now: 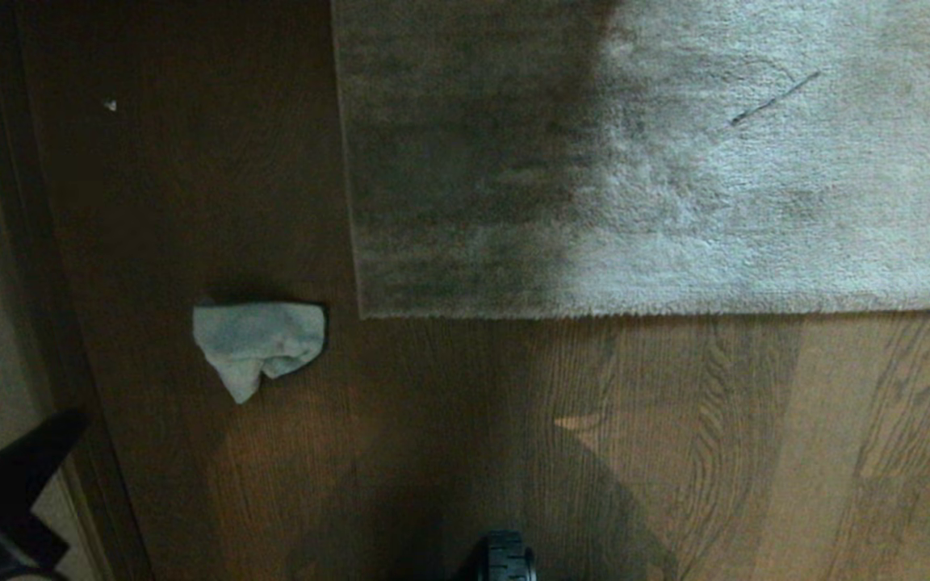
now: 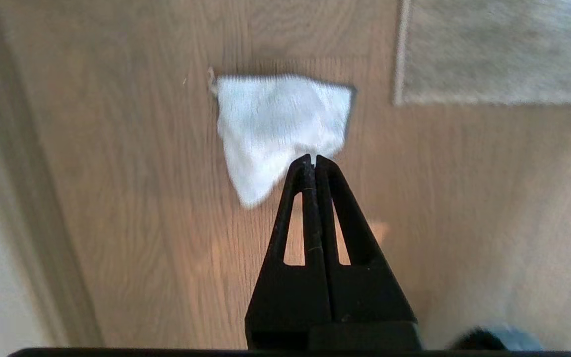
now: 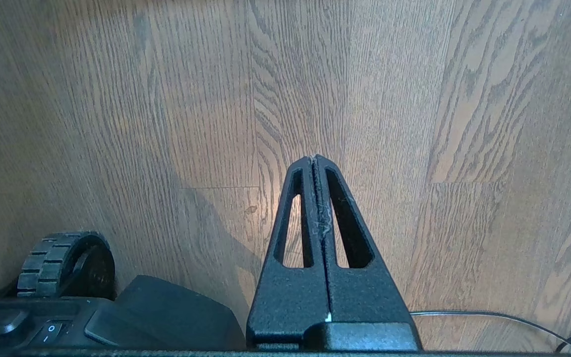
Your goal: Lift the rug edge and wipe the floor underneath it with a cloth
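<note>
Nearest the robot, the right gripper [image 3: 316,157] hangs over bare brown wooden plank floor [image 3: 389,99] beside the base's black ribbed wheel [image 3: 65,258], its black fingers pressed together on nothing, with no task thing in its view. The left gripper [image 2: 313,157] sits over the same floor [image 1: 433,444], fingers likewise pressed together and empty; in its wrist view its tips point toward the small pale grey-blue soft cloth [image 2: 275,124], which lies crumpled flat on the planks ahead of them, a loose point trailing back toward the robot. Just past the cloth [image 1: 259,343], close to it but apart, is the square corner of the large grey-beige short-pile rug edge [image 1: 364,311], lying flat. I judge the left arm much nearer the cloth, so its fingers would first have to spread.
</note>
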Robot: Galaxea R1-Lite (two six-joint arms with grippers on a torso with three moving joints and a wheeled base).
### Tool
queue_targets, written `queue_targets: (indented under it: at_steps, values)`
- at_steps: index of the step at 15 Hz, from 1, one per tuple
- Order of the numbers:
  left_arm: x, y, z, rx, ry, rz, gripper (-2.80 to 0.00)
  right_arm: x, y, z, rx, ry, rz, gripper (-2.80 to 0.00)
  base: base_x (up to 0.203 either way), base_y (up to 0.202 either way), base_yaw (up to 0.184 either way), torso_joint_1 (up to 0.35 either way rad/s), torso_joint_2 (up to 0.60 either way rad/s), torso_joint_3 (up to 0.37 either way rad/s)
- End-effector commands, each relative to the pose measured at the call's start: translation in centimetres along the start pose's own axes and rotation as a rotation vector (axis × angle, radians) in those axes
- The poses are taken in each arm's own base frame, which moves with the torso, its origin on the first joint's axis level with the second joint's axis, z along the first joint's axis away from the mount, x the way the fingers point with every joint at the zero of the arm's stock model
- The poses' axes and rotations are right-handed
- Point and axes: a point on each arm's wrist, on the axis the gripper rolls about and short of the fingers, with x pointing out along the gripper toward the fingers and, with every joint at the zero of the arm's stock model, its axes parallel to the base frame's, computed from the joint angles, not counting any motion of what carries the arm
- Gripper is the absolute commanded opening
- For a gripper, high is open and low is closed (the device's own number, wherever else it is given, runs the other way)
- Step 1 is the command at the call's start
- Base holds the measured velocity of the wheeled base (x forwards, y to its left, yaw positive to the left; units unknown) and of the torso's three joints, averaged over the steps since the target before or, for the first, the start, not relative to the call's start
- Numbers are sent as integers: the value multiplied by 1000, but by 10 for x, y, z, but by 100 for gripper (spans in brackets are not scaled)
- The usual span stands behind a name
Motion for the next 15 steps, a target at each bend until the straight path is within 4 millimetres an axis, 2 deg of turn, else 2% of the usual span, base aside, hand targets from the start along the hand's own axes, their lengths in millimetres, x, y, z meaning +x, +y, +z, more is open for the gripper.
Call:
queue_targets:
  at_steps: [1,3,7,10,15]
  values:
    - [-53,-3,-11,4,-69,-5,-280,0,0,0,0,1,-1,-280,0,0,0,0,0,0]
    - [-70,-3,-35,-4,48,-1,-280,0,0,0,0,1,-1,-280,0,0,0,0,0,0]
    - [-93,-3,-58,-5,51,22,-280,0,0,0,0,1,1,-280,0,0,0,0,0,0]
    - [-102,-2,-67,-2,2,82,-280,0,0,0,0,1,1,-280,0,0,0,0,0,0]
    - [-102,-2,-68,6,7,85,-280,0,0,0,0,1,-1,-280,0,0,0,0,0,0]
